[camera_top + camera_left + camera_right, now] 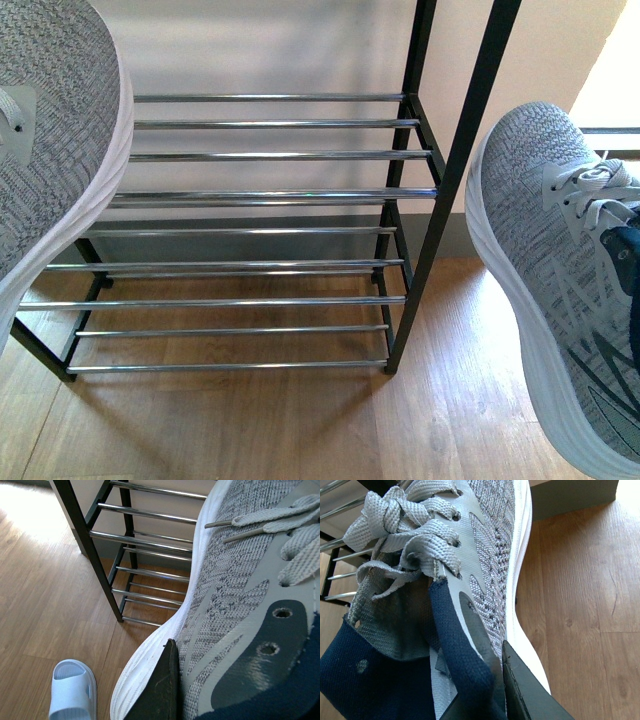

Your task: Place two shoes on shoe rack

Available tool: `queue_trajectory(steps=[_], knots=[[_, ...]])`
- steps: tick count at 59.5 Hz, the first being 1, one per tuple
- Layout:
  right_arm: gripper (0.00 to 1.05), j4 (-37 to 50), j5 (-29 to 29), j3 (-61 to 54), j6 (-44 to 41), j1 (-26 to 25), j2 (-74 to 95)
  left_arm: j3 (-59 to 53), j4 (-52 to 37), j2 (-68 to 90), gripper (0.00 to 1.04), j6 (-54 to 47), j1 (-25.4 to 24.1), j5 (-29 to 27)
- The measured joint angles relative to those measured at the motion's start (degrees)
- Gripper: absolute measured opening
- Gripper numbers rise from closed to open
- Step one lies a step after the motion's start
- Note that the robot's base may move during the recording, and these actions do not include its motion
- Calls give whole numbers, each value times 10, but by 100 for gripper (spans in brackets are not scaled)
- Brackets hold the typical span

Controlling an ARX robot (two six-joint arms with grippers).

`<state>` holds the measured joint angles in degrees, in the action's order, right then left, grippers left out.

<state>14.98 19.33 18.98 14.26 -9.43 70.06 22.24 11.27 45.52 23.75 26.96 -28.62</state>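
Grey left sneaker [50, 150], right sneaker [545, 250] — rack [270, 194] between.

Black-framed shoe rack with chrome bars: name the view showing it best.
Front view: the black-framed chrome-bar shoe rack fills the centre, its tiers of bars visible. Left wrist view shows one end only; right wrist view, just a few bar ends.

Matte black, tapered left pincer finger [160, 687]; right pincer finger [525, 690] black, bevelled.
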Motion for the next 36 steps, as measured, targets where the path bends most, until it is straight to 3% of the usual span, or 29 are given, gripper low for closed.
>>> queue_trajectory(steps=[36], knots=[[1, 0, -2, 0, 0, -1, 0, 0, 0, 0, 1, 0, 2, 4]])
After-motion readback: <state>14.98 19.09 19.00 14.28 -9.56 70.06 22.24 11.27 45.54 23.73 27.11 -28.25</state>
